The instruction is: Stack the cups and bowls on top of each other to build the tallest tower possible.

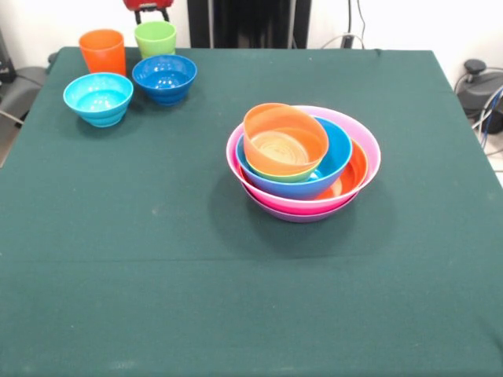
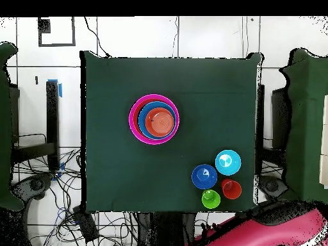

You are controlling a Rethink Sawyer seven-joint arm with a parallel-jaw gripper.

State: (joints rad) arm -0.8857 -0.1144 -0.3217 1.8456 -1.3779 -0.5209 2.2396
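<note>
The tower (image 1: 302,161) stands right of the table's middle: a purple bowl (image 1: 302,214) at the bottom, then pink (image 1: 368,148), large orange (image 1: 356,169), large blue (image 1: 339,151), small lime green (image 1: 295,177), and a small orange bowl (image 1: 284,140) tilted on top. It also shows in the overhead view (image 2: 154,120). The orange cup (image 1: 102,51), the lime green cup (image 1: 155,38), the dark blue bowl (image 1: 164,77) and the light blue bowl (image 1: 98,97) stand apart at the far left corner. My gripper (image 1: 149,8) only peeks in at the top edge, behind the green cup.
The green tablecloth (image 1: 157,259) covers the whole table. In the overhead view the red arm (image 2: 275,227) lies drawn back off the table's edge, past the cups (image 2: 221,194). Cables lie on the floor around the table.
</note>
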